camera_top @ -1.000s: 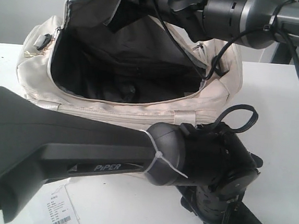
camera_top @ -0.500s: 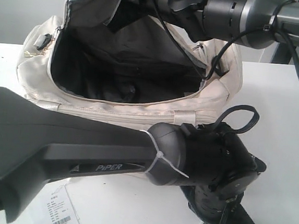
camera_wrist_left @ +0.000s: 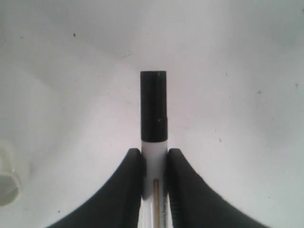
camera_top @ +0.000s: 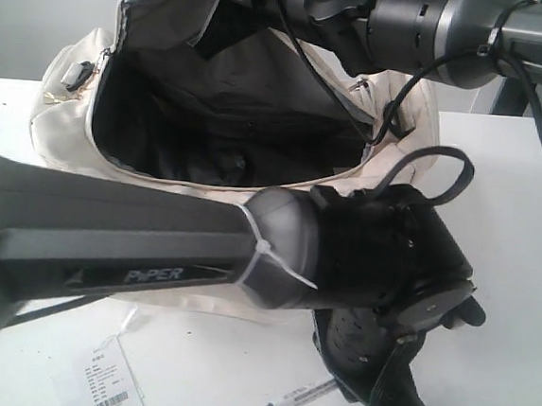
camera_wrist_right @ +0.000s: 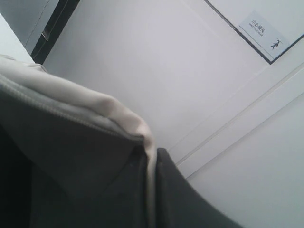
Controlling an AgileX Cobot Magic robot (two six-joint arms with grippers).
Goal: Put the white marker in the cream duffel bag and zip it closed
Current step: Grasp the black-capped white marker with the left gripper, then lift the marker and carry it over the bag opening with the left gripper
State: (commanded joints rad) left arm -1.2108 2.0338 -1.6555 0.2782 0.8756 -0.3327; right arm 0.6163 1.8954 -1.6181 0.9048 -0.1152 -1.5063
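My left arm (camera_top: 106, 246) reaches in low from the left across the front, its wrist (camera_top: 380, 260) bent so that the left hand (camera_wrist_left: 154, 159) is nearly level. Its two black fingers (camera_wrist_left: 128, 190) are closed tight on the white marker (camera_wrist_left: 154, 109), pinching the barrel just below the cap. My right arm (camera_top: 476, 31) comes in high from the right, and the right hand (camera_wrist_right: 151, 159) is clamped on the rim of the cream duffel bag (camera_wrist_right: 85, 104), fingers nearly meeting.

- Flat white table (camera_top: 524, 244), faintly specked.
- Soft cream fabric duffel bag (camera_top: 68, 138) rests on it, beyond the left gripper's black fingers (camera_wrist_left: 118, 194).
- White paper barcode tag (camera_top: 108, 388) lies flat, off to their side.
- Slim white black-capped marker (camera_top: 299, 401) sits between them; table contact unclear.
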